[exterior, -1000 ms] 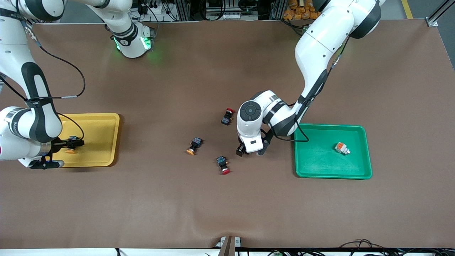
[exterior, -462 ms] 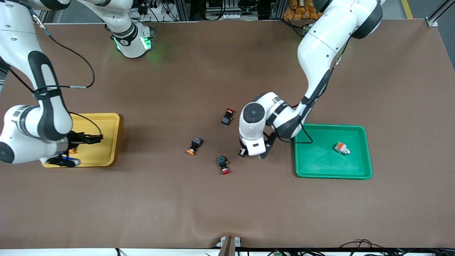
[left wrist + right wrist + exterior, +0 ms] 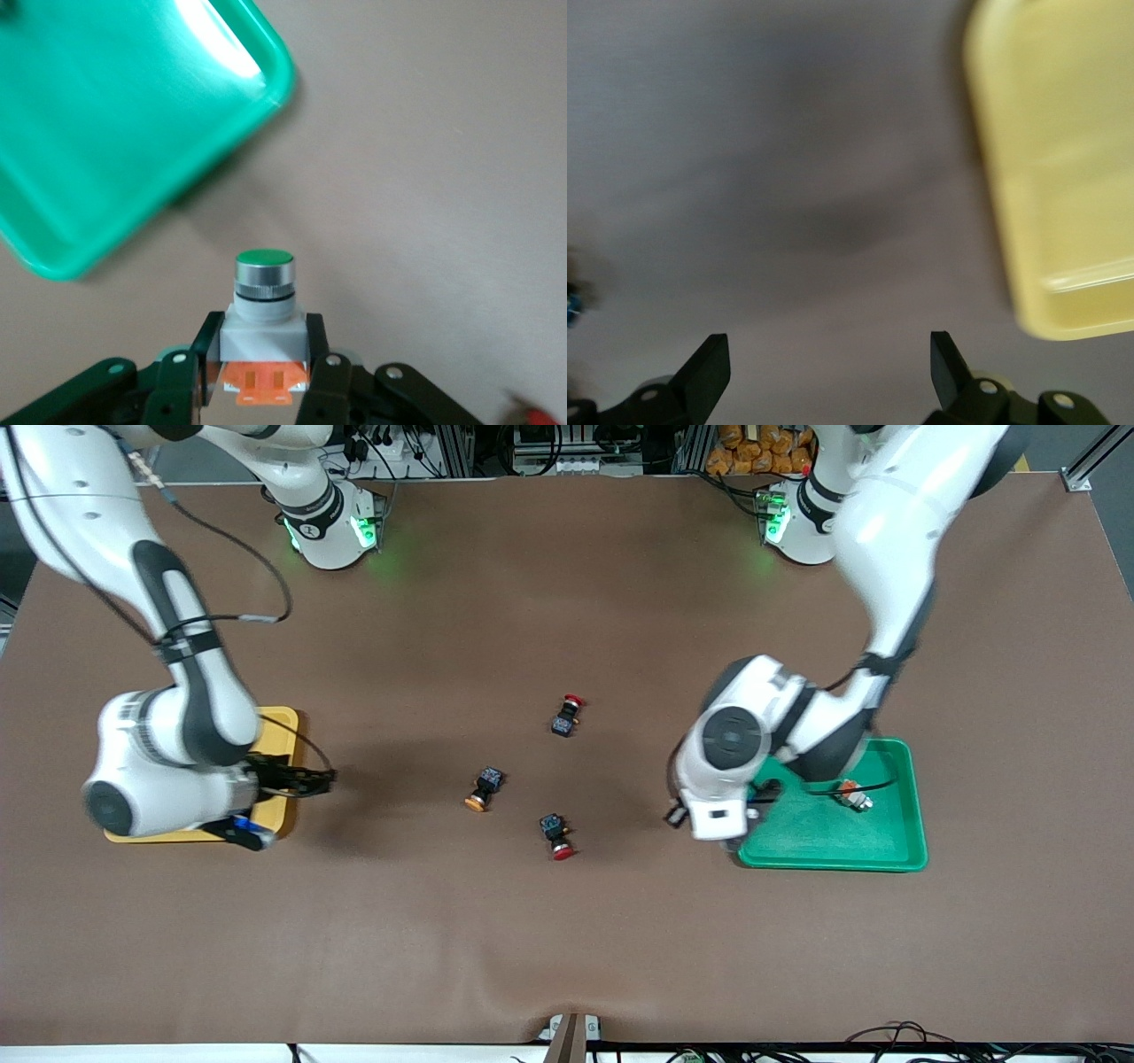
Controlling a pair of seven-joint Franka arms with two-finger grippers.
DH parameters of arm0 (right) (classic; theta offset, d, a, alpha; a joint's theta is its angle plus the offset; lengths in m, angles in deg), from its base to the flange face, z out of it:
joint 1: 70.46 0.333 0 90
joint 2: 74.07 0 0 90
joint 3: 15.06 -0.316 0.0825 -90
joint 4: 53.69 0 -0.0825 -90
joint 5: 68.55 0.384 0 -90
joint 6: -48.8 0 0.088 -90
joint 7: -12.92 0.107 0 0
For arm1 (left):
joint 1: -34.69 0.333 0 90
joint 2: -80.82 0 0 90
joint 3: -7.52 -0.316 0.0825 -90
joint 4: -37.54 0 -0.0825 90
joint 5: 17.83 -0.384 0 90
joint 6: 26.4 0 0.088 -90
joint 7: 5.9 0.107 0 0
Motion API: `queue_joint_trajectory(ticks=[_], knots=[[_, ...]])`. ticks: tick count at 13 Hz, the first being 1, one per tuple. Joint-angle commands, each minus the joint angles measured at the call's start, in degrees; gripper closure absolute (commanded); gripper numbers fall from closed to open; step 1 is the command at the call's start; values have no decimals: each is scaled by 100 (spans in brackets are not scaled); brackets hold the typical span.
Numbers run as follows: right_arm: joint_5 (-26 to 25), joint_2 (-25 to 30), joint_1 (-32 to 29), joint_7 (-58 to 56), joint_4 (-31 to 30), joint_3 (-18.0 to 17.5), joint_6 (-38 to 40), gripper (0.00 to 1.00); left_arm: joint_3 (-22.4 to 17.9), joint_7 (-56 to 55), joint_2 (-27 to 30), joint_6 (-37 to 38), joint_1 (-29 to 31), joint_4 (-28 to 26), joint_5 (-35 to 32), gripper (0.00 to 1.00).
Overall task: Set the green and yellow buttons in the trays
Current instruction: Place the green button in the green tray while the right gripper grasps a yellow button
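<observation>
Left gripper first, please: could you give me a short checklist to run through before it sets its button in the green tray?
1. Left gripper shut on the green-capped button: ok, fingers clamp its white-grey body.
2. Button held clear of the table: ok, the left wrist view shows the tabletop below it.
3. Gripper over the green tray: not ok, it hangs over the table beside the tray's rim at the end toward the right arm.
4. Room in the tray: ok, one white-grey button lies in it, with bare floor around.
5. Right gripper out of the way: ok, open beside the yellow tray.
</observation>
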Motion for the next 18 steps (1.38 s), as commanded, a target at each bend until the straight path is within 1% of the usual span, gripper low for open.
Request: queue_joint_trajectory(ticks=[1, 2, 4, 7, 8, 9, 10, 11, 12, 13, 15, 16, 17, 18], knots=[[32, 126, 450, 705, -91, 45, -466, 0, 590, 515, 344, 428, 990, -535, 113, 100], [31, 100, 556, 733, -100, 45, -712, 0, 775, 725, 414, 419, 1438, -798, 87, 100], [40, 64, 977, 1134, -109, 45, -1239, 0, 848, 1287, 424, 367, 1915, -1081, 60, 100], [49, -76, 1461, 1865, -91, 45, -1960, 0, 787, 1421, 292, -211, 2074, -1328, -28, 100], [58, -224, 1558, 1901, -109, 28, -2215, 0, 786, 1604, 196, -474, 2327, -1441, -37, 100], [66, -365, 1689, 1971, -135, 45, -2556, 0, 786, 1797, 169, -816, 2452, -1608, -45, 100], [58, -436, 1865, 2303, -161, 45, -2821, 0, 777, 1921, 169, -1037, 2496, -1757, -141, 100], [6, -480, 1988, 2567, -161, 45, -2911, 0, 777, 1983, 143, -1048, 2532, -1768, -455, 100], [5, -559, 2042, 2613, -161, 45, -3033, 0, 777, 2045, 99, -1048, 2584, -1785, -685, 46], [5, -673, 2077, 2622, -161, 45, -3182, 0, 777, 2063, 107, -1040, 2567, -1794, -739, 0], [5, -867, 2156, 2631, -161, 45, -3490, 0, 830, 2063, 273, -979, 2576, -1785, -749, 0], [5, -902, 2156, 2631, -161, 45, -3518, 16, 856, 2080, 414, -865, 2567, -1777, -740, 0], [49, -937, 2156, 2640, -161, 45, -3535, 46, 935, 2220, 633, -707, 2576, -1733, -740, 0], [58, -955, 2156, 2640, -170, 45, -3527, 67, 1014, 2456, 870, -549, 2611, -1715, -670, 0]])
